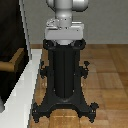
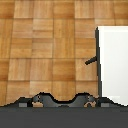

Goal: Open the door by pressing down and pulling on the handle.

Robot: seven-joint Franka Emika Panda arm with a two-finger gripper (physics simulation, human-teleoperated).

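Note:
The door (image 1: pixel 9 30) is a tall black-brown panel at the exterior view's left, hung in a white frame (image 1: pixel 30 75). The handle (image 1: pixel 13 60) is a short brown-tan lever standing out from the panel at mid height. My gripper shows in the exterior view; it is the grey-white box seen at the top of the pedestal. In the wrist view the white frame (image 2: pixel 114 60) is seen from above, with a thin dark edge along its side and a short dark bar (image 2: pixel 91 61) sticking out from it; I cannot tell whether that bar is the handle.
The black robot pedestal (image 1: pixel 62 75) stands on spread feet in the middle of the exterior view, close beside the white frame. Its feet also show in the wrist view (image 2: pixel 60 101). The ground is a wooden parquet floor (image 2: pixel 45 45).

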